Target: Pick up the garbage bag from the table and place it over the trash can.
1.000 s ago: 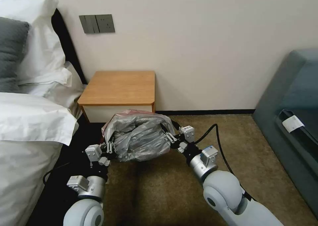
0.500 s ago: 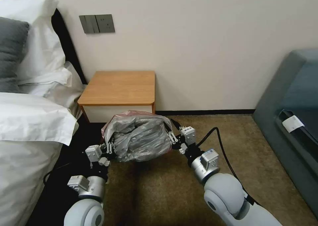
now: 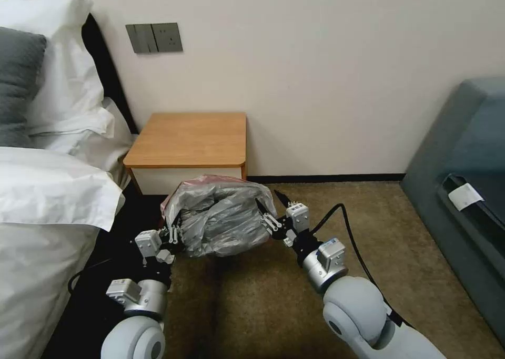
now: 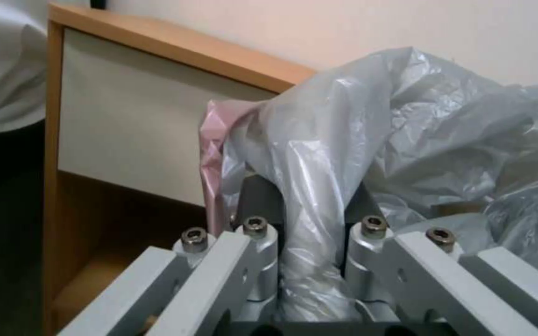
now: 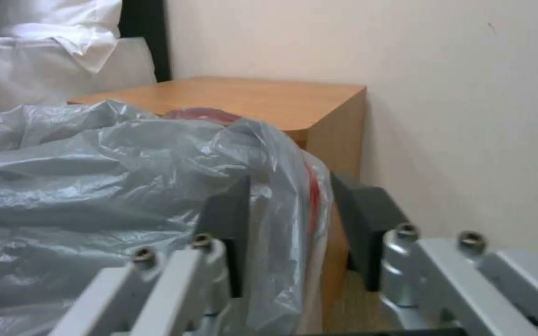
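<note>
The garbage bag [image 3: 223,217] hangs in front of the table [image 3: 189,138], above the carpet [image 3: 273,296], with the left gripper [image 3: 174,234] squeezing its left edge and the right gripper [image 3: 269,207] partly open around its right edge.

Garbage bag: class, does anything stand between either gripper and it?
Nothing visible does. The left gripper is shut on the garbage bag; the right gripper is open around its other edge.
</note>
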`<state>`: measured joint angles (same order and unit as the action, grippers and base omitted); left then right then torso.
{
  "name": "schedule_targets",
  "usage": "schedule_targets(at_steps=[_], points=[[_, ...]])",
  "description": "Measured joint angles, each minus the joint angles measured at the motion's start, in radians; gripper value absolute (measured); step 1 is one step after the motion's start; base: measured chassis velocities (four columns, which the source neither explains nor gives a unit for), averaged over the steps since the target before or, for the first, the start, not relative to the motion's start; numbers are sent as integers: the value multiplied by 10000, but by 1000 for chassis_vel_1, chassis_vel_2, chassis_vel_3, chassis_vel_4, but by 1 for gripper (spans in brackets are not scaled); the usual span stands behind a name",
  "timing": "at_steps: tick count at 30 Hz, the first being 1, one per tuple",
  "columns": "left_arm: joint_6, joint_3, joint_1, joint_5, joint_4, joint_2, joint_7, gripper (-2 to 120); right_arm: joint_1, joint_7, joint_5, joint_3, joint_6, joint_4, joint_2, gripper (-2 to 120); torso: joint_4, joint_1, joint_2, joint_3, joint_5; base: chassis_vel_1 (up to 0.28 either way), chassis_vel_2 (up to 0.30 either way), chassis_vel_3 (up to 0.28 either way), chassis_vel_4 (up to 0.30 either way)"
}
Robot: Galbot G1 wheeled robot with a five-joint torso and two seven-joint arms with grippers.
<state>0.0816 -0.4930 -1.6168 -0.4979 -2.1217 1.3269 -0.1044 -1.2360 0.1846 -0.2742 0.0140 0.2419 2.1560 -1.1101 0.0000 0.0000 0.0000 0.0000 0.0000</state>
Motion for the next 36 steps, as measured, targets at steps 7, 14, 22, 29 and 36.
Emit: schedule_targets(at_steps=[7, 14, 22, 29, 36], points=[[0, 3, -3, 1, -8, 3, -1, 10, -51, 4, -6, -6, -29, -67, -14, 8, 0, 0, 0, 0, 0, 0, 0, 0, 0], [0, 3, -21, 0, -35, -6, -1, 10, 23, 4, -35, 36, -42, -79, 5, 0, -1, 1, 0, 0, 0, 0, 0, 0, 0], [27, 7, -90, -21, 1, 31, 11, 10, 271, 5, -79, 319, -38, -161, 94, 0, 0, 0, 0, 0, 0, 0, 0, 0, 0], [12, -32, -133, -482, -148, 29, 35, 10, 251, 49, -107, 599, -104, -468, 388, 0, 0, 0, 0, 0, 1, 0, 0, 0, 0], [-216, -22, -136, -1223, -471, 16, -119, 10, -228, 48, -56, 635, -157, -490, 528, 0, 0, 0, 0, 0, 1, 0, 0, 0, 0]])
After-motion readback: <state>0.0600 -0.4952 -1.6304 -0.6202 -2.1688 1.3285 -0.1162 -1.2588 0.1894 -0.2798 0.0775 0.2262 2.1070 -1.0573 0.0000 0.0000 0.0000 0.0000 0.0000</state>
